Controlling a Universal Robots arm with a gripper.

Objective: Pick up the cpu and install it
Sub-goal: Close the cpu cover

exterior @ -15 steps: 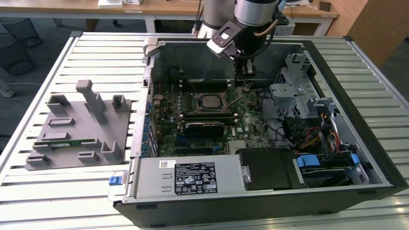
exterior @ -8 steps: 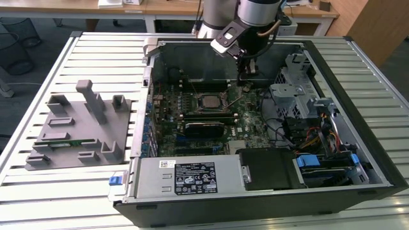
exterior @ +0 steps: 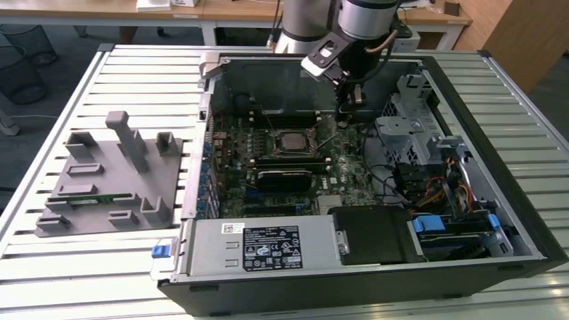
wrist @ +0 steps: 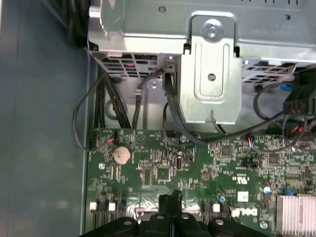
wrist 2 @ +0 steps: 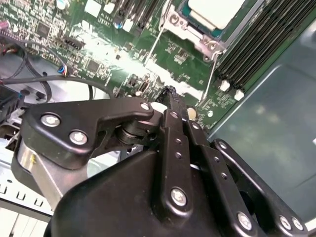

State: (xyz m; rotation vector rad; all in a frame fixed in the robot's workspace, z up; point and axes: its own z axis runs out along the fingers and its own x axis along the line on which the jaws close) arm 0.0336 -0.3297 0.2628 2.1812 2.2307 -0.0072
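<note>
The cpu (exterior: pixel 292 141) is a silver square lying flat in its socket in the middle of the motherboard (exterior: pixel 351 175), inside the open computer case. Its pale top also shows in the second wrist view (wrist 2: pixel 215 11), framed by the metal socket bracket (wrist 2: pixel 195 34). My gripper (exterior: pixel 354 100) hangs above the board, a short way toward the exterior view's right and back of the socket, and touches nothing. In both wrist views the black fingertips (wrist 2: pixel 170 95) (wrist: pixel 170 200) meet with nothing between them, so the gripper is shut and empty.
A grey fixture plate (exterior: pixel 111 177) holding a green memory stick (exterior: pixel 98 198) lies outside the case on the exterior view's left. The power supply (exterior: pixel 258 247), drive cage (exterior: pixel 400 127), loose cables (exterior: pixel 436 183) and a metal bracket (wrist: pixel 210 74) crowd the case around the board.
</note>
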